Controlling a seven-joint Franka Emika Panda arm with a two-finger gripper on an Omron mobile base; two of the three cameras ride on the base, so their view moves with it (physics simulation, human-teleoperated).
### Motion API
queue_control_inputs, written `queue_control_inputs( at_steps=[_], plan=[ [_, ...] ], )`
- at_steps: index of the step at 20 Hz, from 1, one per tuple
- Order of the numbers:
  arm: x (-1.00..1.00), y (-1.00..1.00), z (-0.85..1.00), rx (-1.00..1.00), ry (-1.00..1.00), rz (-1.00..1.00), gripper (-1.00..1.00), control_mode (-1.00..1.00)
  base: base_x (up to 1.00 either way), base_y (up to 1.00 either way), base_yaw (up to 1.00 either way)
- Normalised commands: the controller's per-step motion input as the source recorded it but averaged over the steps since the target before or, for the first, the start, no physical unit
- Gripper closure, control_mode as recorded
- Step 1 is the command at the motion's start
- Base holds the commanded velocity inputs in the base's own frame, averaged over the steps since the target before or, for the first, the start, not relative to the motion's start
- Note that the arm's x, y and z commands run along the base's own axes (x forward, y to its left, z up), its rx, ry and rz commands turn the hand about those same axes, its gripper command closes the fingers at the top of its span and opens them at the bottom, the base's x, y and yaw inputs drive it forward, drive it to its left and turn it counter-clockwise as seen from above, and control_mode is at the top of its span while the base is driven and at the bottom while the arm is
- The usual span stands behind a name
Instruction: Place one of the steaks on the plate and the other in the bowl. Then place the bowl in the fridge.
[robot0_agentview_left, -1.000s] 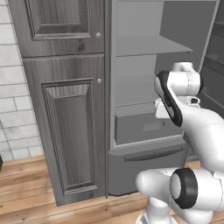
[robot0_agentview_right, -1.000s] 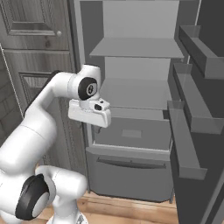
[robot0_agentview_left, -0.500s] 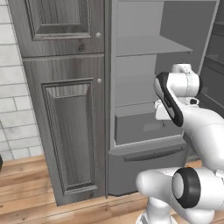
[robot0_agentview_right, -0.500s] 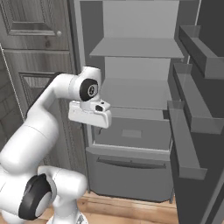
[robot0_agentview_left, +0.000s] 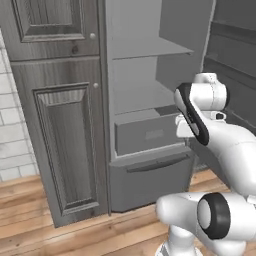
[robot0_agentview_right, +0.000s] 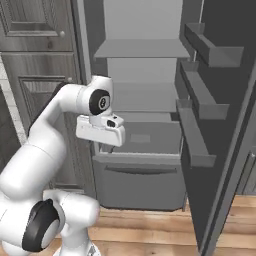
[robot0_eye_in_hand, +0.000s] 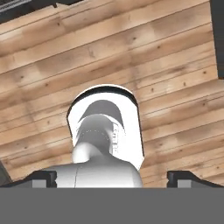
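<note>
- Your arm is folded upward in front of the open fridge (robot0_agentview_right: 145, 95), with the elbow high and the hand turned downward.
- The gripper (robot0_eye_in_hand: 112, 177) looks straight down at the wooden floor (robot0_eye_in_hand: 170, 78); in the hand view the two finger tips (robot0_eye_in_hand: 41, 177) stand far apart at both sides, so the fingers are released and hold nothing.
- In the right base view the hand hangs just before the grey drawer (robot0_agentview_right: 150, 140) of the fridge, below the middle shelf (robot0_agentview_right: 145, 97).
- The fridge door (robot0_agentview_right: 220, 125) is swung open on the right, its door racks facing you.
- A wood-grain cabinet (robot0_agentview_left: 60, 135) stands just left of the fridge.
- On the fridge shelves in view you see no bowl.
</note>
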Motion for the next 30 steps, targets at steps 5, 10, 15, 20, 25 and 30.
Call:
queue_control_inputs(
  at_steps=[5, 10, 15, 20, 25, 30],
  plan=[
    [0.0, 0.0, 0.0, 0.0, 0.0, 0.0, -1.0, 1.0, -0.93, 0.0, -0.59],
    [0.0, 0.0, 0.0, 0.0, 0.0, 0.0, -1.0, 1.0, -0.52, 0.1, -0.75],
    [0.0, 0.0, 0.0, 0.0, 0.0, 0.0, -1.0, 1.0, 0.08, 0.07, -0.91],
    [0.0, 0.0, 0.0, 0.0, 0.0, 0.0, -1.0, 1.0, 0.08, -0.07, -0.9],
    [0.0, 0.0, 0.0, 0.0, 0.0, 0.0, -1.0, 1.0, 0.02, 0.09, -0.68],
    [0.0, 0.0, 0.0, 0.0, 0.0, 0.0, -1.0, 1.0, 0.45, 0.11, -0.14]
  ],
)
